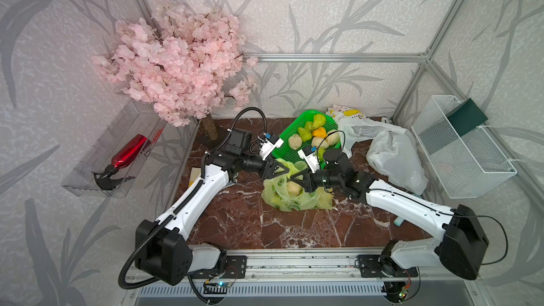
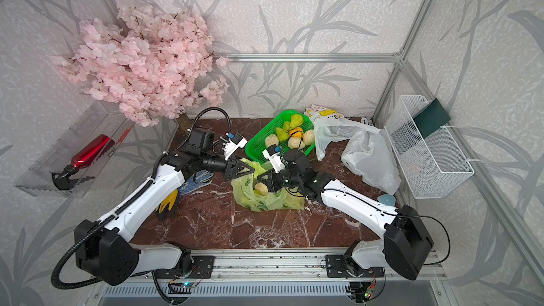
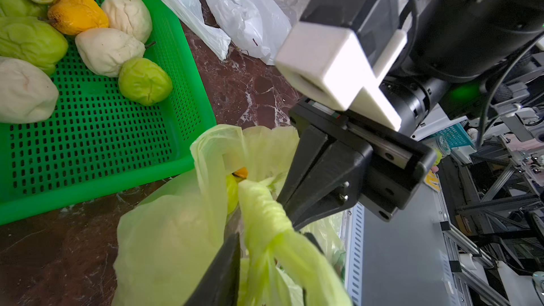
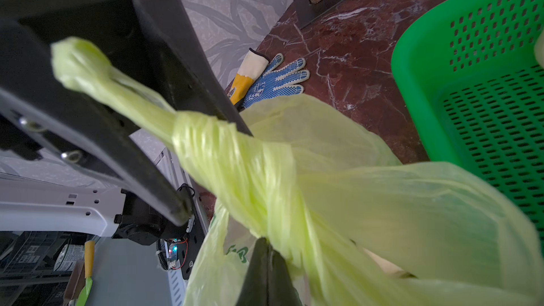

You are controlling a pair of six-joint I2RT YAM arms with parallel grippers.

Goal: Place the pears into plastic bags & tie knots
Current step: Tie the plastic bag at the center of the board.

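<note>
A yellow-green plastic bag [image 1: 294,198] [image 2: 259,198] sits mid-table with a cream pear [image 1: 294,188] showing through it. Its handles are wound into a twisted knot [image 3: 265,213] [image 4: 223,154]. My left gripper [image 1: 288,172] [image 3: 272,239] stands open, with one handle strand running loose between its fingers. My right gripper [image 1: 293,178] [image 4: 266,245] is shut on the bag's plastic just below the twist. More pears, among them an orange pear [image 1: 319,132] and green and cream ones, lie in the green basket [image 1: 287,148] behind the bag. Two white plastic bags [image 1: 394,160] lie crumpled at the right.
A blue dotted glove [image 2: 197,182] and a yellow glove [image 2: 169,201] lie under my left arm. A pink blossom tree [image 1: 176,63] stands at the back left. On the right wall hangs a white wire basket [image 1: 462,148]. A clear tray with a red spray bottle [image 1: 129,151] hangs on the left.
</note>
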